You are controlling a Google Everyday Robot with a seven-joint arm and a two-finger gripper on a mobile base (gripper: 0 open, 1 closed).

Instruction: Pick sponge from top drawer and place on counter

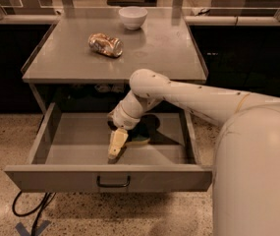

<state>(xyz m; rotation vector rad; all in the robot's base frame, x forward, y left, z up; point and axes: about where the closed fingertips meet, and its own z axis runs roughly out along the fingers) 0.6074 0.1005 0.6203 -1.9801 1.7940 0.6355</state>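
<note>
Gripper [115, 149] points down inside top drawer [70, 146], frame centre, just beside sponge [140, 141], positioned for pickup. Grip state: cannot tell.

Arm: smooth off-white casing in rounded tubular segments, with a bulbous elbow joint. Small dark dots along the elbow and forearm shell; screws or holes, cannot tell. A thin tan curved line crosses the casing near the large rounded white body. Gripper [116, 144]: pale yellow-tan, inside the top drawer [56, 177].
</note>
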